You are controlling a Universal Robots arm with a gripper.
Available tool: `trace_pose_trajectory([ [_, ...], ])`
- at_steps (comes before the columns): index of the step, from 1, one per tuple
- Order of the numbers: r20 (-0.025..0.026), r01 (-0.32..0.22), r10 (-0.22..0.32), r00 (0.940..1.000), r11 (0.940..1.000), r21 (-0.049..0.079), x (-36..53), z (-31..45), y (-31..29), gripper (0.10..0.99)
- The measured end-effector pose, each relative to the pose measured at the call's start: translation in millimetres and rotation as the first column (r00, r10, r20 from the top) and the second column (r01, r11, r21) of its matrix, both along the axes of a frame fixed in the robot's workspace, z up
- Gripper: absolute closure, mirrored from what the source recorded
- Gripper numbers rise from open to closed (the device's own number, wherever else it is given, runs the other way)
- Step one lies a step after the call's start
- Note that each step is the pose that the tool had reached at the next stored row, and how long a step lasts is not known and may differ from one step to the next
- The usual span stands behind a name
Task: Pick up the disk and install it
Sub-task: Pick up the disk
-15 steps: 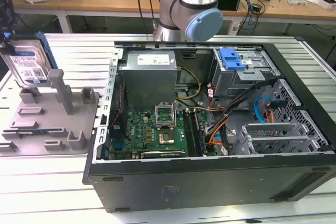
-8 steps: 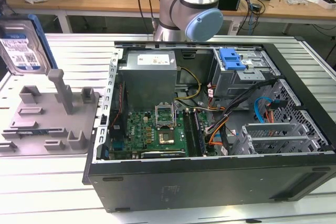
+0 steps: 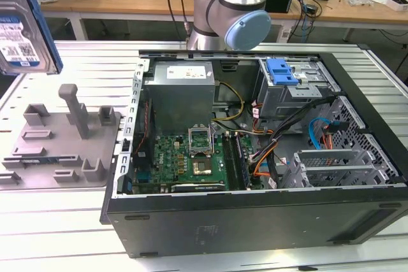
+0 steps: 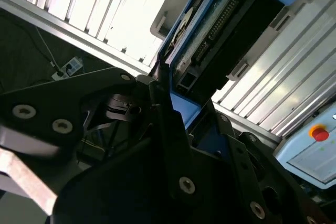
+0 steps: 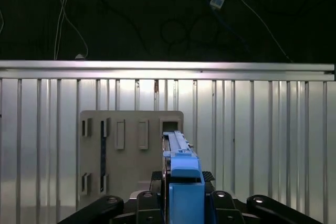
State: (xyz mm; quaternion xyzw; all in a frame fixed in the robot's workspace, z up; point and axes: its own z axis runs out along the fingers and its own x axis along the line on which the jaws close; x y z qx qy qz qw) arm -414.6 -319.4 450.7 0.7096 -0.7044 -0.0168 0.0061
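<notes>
The disk point(image 3: 24, 33), a silver drive with a white-and-blue label in a blue carrier bracket, hangs upright in the air at the exterior view's far left, above the grey fixture plate point(image 3: 57, 148). In the first wrist view the disk point(image 5: 181, 169) appears edge-on, rising between the black fingers point(image 5: 218, 199) of my gripper point(image 5: 184, 203). In the second wrist view the disk point(image 4: 220, 30) shows its connector edge, and my gripper point(image 4: 178, 108) clamps the blue bracket's end. The gripper is shut on the disk.
An open computer case point(image 3: 255, 221) lies on the ribbed aluminium table point(image 3: 38, 221). Inside it are a drive bay with a blue latch point(image 3: 282, 71), a grey power supply box point(image 3: 182, 93), a motherboard point(image 3: 191, 157) and cables. The arm's joint point(image 3: 229, 11) stands behind the case.
</notes>
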Motion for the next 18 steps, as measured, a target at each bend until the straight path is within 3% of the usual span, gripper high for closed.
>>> trace_pose_trajectory([
  [8, -0.0001, 0.000, 0.000, 1.0000, 1.0000, -0.003, 0.1, 35.6, -0.3, 0.718],
  [18, -0.0002, 0.000, 0.000, 1.0000, 1.0000, -0.004, 2.1, 35.7, -0.8, 0.718],
])
